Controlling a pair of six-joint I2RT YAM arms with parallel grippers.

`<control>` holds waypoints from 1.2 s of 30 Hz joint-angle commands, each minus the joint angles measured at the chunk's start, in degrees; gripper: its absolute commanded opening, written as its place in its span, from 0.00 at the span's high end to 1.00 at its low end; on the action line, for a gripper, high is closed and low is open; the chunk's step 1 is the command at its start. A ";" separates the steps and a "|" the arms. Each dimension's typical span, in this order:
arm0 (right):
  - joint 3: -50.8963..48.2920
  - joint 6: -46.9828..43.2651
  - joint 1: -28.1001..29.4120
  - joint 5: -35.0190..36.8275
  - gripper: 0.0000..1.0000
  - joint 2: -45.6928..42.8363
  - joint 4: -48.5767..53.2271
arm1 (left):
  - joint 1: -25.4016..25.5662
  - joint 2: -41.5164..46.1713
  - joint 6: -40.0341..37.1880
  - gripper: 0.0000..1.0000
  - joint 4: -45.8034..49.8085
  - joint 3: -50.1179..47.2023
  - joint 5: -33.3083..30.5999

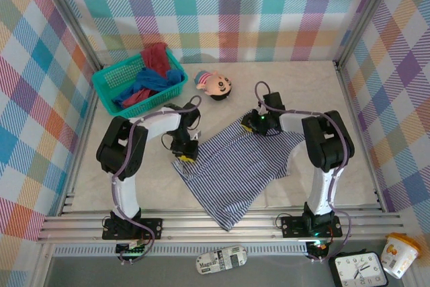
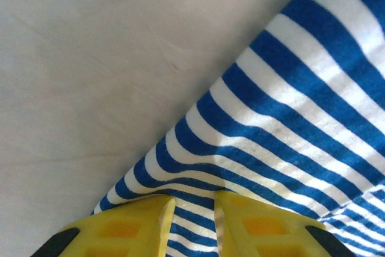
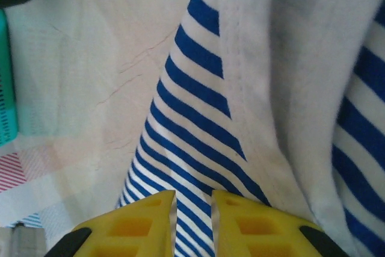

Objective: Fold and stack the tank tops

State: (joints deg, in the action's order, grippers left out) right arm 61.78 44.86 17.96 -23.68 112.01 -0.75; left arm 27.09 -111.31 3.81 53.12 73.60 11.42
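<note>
The striped top (image 1: 235,173) lies spread on the table (image 1: 336,166) between your arms: light, limp, best held by its edges. The left gripper (image 1: 185,154) pinches its left corner, the right gripper (image 1: 258,124) its far edge. Overhead you see the red top (image 1: 156,57) and blue top (image 1: 144,87) in the basket (image 1: 168,93); wrist views show each pinch.

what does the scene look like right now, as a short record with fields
striped top: spread unfolded on the table
left gripper: shut on the striped top's left edge
right gripper: shut on its far edge
blue top: crumpled in the basket
red top: in the basket, at its far side
doll: on the table, right of the basket
stack: none yet
</note>
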 commanded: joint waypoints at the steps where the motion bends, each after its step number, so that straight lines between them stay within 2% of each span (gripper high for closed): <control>1: 3.73 -2.60 1.33 1.66 0.77 3.49 3.47 | -2.44 -4.94 -2.86 0.73 -0.11 2.53 -8.39; 6: 10.01 -2.17 2.20 2.49 0.76 8.12 3.38 | -4.04 -8.60 -4.16 0.73 1.60 11.18 -13.19; 12: 16.71 -4.12 1.77 2.54 0.70 10.68 6.23 | -5.16 -13.72 -4.39 0.72 2.41 20.96 -17.38; 15: 17.04 -6.46 0.42 2.25 0.66 8.76 7.88 | -5.13 -14.90 -4.21 0.71 3.25 24.96 -19.37; 20: 12.87 -12.74 -0.56 2.01 0.55 -0.51 14.04 | -5.08 -10.84 -4.04 0.60 6.23 26.45 -15.82; 24: 4.46 -12.34 -1.19 5.13 0.47 -10.97 20.72 | -3.37 -1.41 -3.88 0.52 7.30 19.43 -10.14; 26: 0.17 -11.33 -1.17 7.76 0.46 -16.30 25.59 | -1.13 4.71 -4.14 0.48 6.38 13.08 -5.60; 29: -5.58 -9.51 -1.06 11.29 0.44 -23.90 31.79 | 3.70 12.06 -2.63 0.45 5.76 4.23 -3.60; 31: -9.11 -7.51 -0.67 13.40 0.44 -28.66 35.41 | 7.03 15.89 0.90 0.44 4.72 -1.34 -2.19; 36: -15.02 -1.03 1.31 15.42 0.43 -36.90 41.80 | 14.58 22.49 15.49 0.44 5.06 -11.37 -5.69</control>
State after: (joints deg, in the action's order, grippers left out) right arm 48.77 39.24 17.91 -10.76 77.45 34.15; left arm 40.32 -90.72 9.52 56.86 66.04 6.61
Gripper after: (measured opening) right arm 0.573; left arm 0.560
